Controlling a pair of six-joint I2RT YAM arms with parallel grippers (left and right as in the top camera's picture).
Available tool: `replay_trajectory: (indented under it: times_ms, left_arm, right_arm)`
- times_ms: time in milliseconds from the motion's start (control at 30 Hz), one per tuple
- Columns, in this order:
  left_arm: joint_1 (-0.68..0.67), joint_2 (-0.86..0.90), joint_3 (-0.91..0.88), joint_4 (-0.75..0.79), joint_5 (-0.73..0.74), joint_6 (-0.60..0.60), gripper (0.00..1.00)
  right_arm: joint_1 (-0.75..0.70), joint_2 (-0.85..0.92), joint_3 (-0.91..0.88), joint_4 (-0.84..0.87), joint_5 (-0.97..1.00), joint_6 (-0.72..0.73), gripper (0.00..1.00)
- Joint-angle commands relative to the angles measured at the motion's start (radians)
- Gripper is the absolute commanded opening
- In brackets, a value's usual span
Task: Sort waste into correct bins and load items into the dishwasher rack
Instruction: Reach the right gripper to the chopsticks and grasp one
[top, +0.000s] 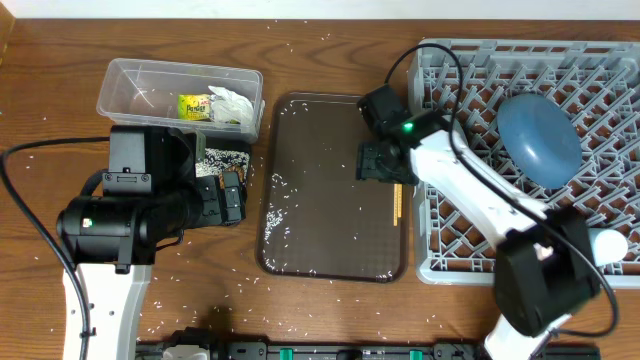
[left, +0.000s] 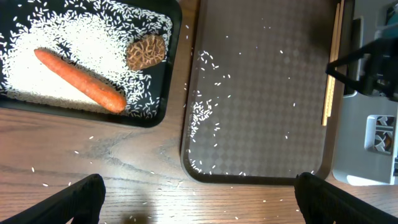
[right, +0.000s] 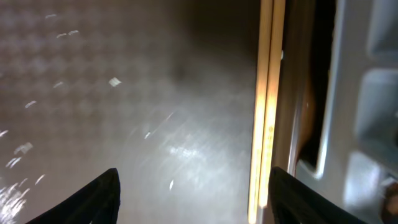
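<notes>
The shallow black tray (left: 163, 99) holds an orange carrot (left: 79, 76), a brown lumpy food piece (left: 147, 51) and white rice (left: 37, 87). The clear tub (top: 130, 85) holds the crumpled wrapper (top: 193, 106) and white paper (top: 230, 103). Wooden chopsticks (top: 397, 203) lie along the right edge of the brown serving tray (top: 330, 120). My right gripper (right: 193, 193) is open low over that tray, with the chopsticks (right: 266, 93) just inside its right finger. My left gripper (left: 199, 202) is open and empty over the table. The dark blue dish (top: 540, 135) sits in the grey rack (top: 450, 255).
Loose rice grains (left: 202, 115) lie on the serving tray's left side and on the wood table around it. A pale round item (top: 610, 243) sits at the rack's front right. My left arm covers most of the black tray in the overhead view.
</notes>
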Motion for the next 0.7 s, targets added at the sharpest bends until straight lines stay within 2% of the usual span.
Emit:
replay_trajectory:
  times_ms: [0, 500, 567, 633, 667]
  left_arm:
    - [0.006, 0.001, 0.002, -0.003, 0.005, -0.009, 0.98]
    - [0.006, 0.001, 0.002, -0.003, 0.005, -0.009, 0.98]
    - [0.006, 0.001, 0.002, -0.003, 0.005, -0.009, 0.98]
    - [0.006, 0.001, 0.002, -0.003, 0.005, -0.009, 0.98]
    - [0.006, 0.001, 0.002, -0.003, 0.005, -0.009, 0.98]
  right_arm:
    - [0.0, 0.051, 0.005, 0.003, 0.126, 0.087, 0.67]
    - [-0.003, 0.218, 0.005, 0.056, 0.123, 0.1, 0.66]
    - [-0.003, 0.231, 0.005, 0.059, 0.086, 0.09, 0.61]
    - [-0.001, 0.233, 0.005, 0.083, 0.02, 0.015, 0.58]
    - [0.002, 0.233, 0.005, 0.092, -0.004, -0.02, 0.53]
